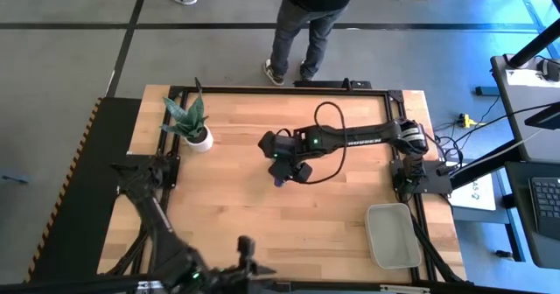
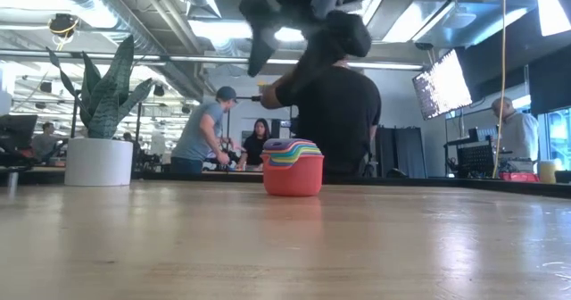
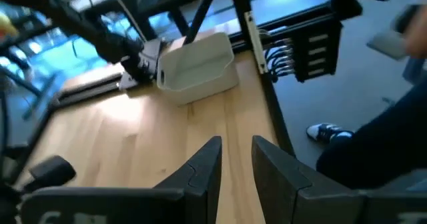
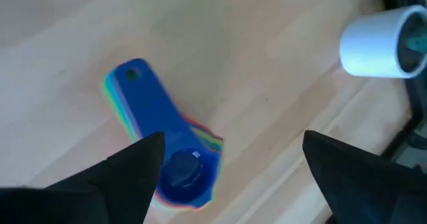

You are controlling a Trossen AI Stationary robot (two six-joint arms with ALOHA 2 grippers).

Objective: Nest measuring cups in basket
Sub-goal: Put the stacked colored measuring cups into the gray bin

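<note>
The measuring cups stand nested in one stack on the table's middle, with the orange cup outermost and coloured rims above it. In the right wrist view the stack shows a blue cup on top, its flat handles fanned together. My right gripper hangs open above the stack, clear of it, one finger to each side. From above, it hides most of the stack. The basket sits empty at the table's near right corner. My left gripper is moving at the near edge, narrowly open.
A white plant pot with a green plant stands at the far left of the table. People stand beyond the far edge. Bare wood lies between the stack and the basket.
</note>
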